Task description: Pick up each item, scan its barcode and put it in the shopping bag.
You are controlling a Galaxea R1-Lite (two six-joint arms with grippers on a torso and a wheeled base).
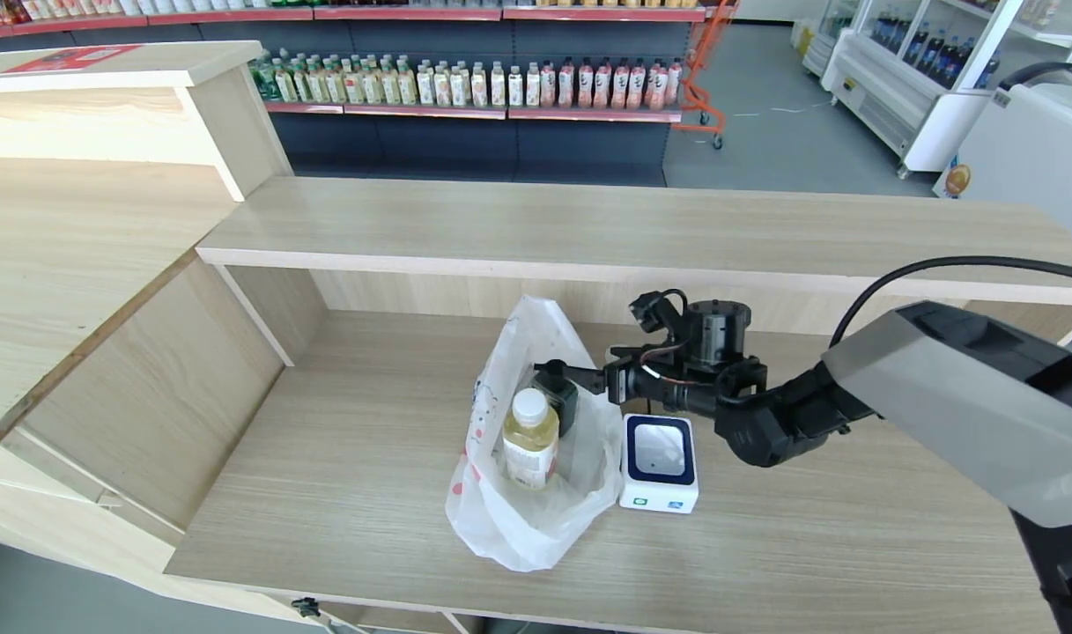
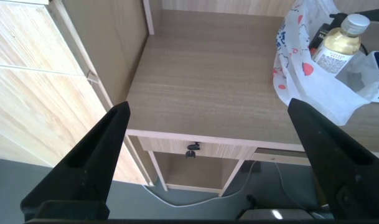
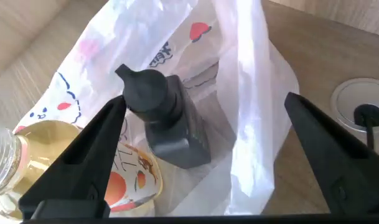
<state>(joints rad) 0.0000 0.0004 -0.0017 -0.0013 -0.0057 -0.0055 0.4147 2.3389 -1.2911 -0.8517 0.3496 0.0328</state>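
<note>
A white plastic shopping bag [image 1: 522, 519] stands in the middle of the wooden counter [image 1: 342, 493]. Inside it stand a yellow drink bottle [image 1: 530, 438] with a white cap and a black pump bottle [image 1: 560, 398]. My right gripper [image 1: 555, 377] hovers over the bag's mouth, open. In the right wrist view the pump bottle [image 3: 167, 121] stands free between the spread fingers [image 3: 83, 162], beside the drink bottle [image 3: 124, 168]. My left gripper [image 2: 208, 107] hangs open and empty off the counter's front edge, with the bag [image 2: 301, 68] and drink bottle [image 2: 338, 43] farther off.
A white barcode scanner [image 1: 659, 462] with a dark window sits just right of the bag. A raised shelf [image 1: 588, 229] runs along the back and a wooden side panel [image 1: 148, 387] closes the left. A round cable port [image 3: 363, 109] lies near the bag.
</note>
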